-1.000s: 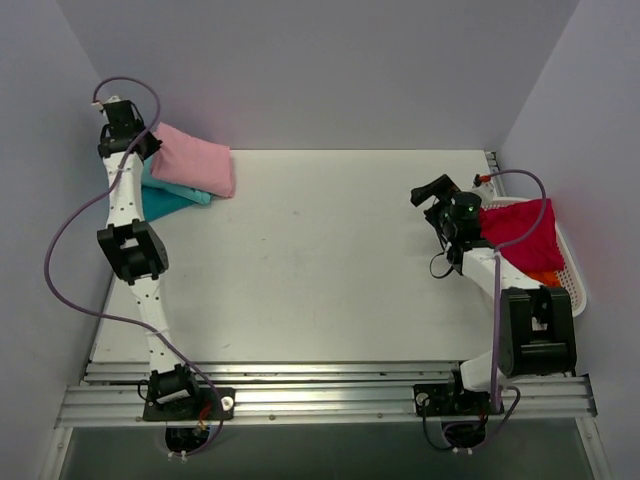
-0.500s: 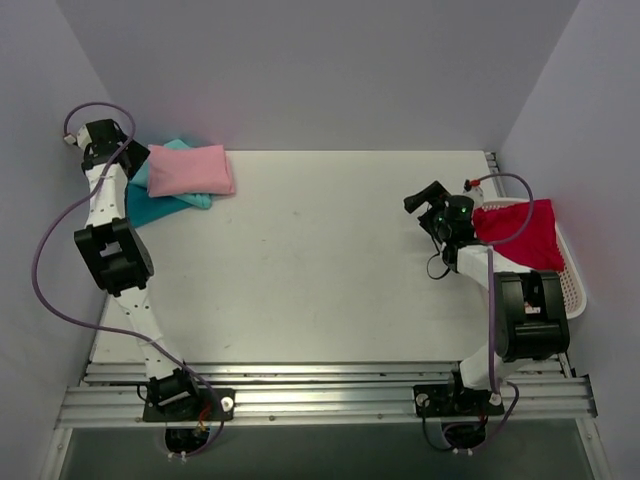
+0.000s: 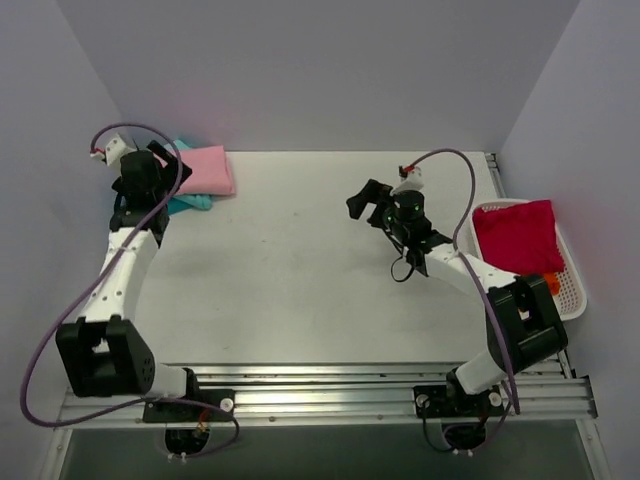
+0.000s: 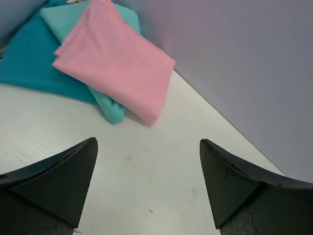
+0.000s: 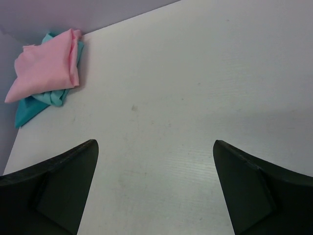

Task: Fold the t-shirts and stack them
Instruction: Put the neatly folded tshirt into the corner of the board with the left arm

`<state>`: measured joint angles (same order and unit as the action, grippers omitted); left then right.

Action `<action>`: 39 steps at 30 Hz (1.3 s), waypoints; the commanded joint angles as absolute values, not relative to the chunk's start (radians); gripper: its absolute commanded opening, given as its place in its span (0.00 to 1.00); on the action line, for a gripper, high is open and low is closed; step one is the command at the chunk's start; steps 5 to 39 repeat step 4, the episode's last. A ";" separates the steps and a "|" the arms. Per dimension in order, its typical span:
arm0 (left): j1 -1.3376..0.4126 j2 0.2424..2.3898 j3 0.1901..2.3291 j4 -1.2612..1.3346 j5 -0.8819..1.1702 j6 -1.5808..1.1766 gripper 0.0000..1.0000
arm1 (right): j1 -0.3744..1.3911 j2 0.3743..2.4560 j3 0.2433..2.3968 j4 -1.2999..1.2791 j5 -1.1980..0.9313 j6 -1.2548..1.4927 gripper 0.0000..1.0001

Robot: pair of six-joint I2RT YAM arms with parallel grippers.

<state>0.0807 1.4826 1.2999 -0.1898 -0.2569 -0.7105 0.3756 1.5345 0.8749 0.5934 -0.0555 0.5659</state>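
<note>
My left gripper (image 4: 147,144) and right gripper (image 5: 155,142) stand apart, empty; pink shirt (image 3: 205,170) folded atop two others; crimson shirt (image 3: 518,235) waits in basket (image 3: 575,288)

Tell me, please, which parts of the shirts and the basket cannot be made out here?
Top view: the orange shirt shows only a sliver beneath the crimson shirt in the basket; its fold cannot be told.
Left wrist view: the teal shirt is cut by the left edge and partly covered by the pink shirt and mint shirt.
Top view: the left arm covers part of these three.
Both wrist views: the basket lies outside.
</note>
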 commanded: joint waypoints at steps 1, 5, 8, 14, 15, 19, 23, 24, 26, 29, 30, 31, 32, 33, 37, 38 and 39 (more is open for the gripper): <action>-0.059 1.284 1.140 -0.051 -0.340 -0.600 0.94 | 0.435 1.441 0.917 0.615 -0.011 0.468 1.00; -0.136 1.149 1.016 -0.073 -0.388 -0.556 0.94 | 0.517 1.413 0.934 0.620 0.023 0.370 1.00; -0.136 1.149 1.016 -0.073 -0.388 -0.556 0.94 | 0.517 1.413 0.934 0.620 0.023 0.370 1.00; -0.136 1.149 1.016 -0.073 -0.388 -0.556 0.94 | 0.517 1.413 0.934 0.620 0.023 0.370 1.00; -0.136 1.149 1.016 -0.073 -0.388 -0.556 0.94 | 0.517 1.413 0.934 0.620 0.023 0.370 1.00; -0.136 1.149 1.016 -0.073 -0.388 -0.556 0.94 | 0.517 1.413 0.934 0.620 0.023 0.370 1.00; -0.136 1.149 1.016 -0.073 -0.388 -0.556 0.94 | 0.517 1.413 0.934 0.620 0.023 0.370 1.00; -0.136 1.149 1.016 -0.073 -0.388 -0.556 0.94 | 0.517 1.413 0.934 0.620 0.023 0.370 1.00; -0.136 1.149 1.016 -0.073 -0.388 -0.556 0.94 | 0.517 1.413 0.934 0.620 0.023 0.370 1.00; -0.136 1.149 1.016 -0.073 -0.388 -0.556 0.94 | 0.517 1.413 0.934 0.620 0.023 0.370 1.00; -0.136 1.149 1.016 -0.073 -0.388 -0.556 0.94 | 0.517 1.413 0.934 0.620 0.023 0.370 1.00; -0.136 1.149 1.016 -0.073 -0.388 -0.556 0.94 | 0.517 1.413 0.934 0.620 0.023 0.370 1.00; -0.136 1.149 1.016 -0.073 -0.388 -0.556 0.94 | 0.517 1.413 0.934 0.620 0.023 0.370 1.00; -0.136 1.149 1.016 -0.073 -0.388 -0.556 0.94 | 0.517 1.413 0.934 0.620 0.023 0.370 1.00; -0.136 1.149 1.016 -0.073 -0.388 -0.556 0.94 | 0.517 1.413 0.934 0.620 0.023 0.370 1.00; -0.136 1.149 1.016 -0.073 -0.388 -0.556 0.94 | 0.517 1.413 0.934 0.620 0.023 0.370 1.00; -0.136 1.149 1.016 -0.073 -0.388 -0.556 0.94 | 0.517 1.413 0.934 0.620 0.023 0.370 1.00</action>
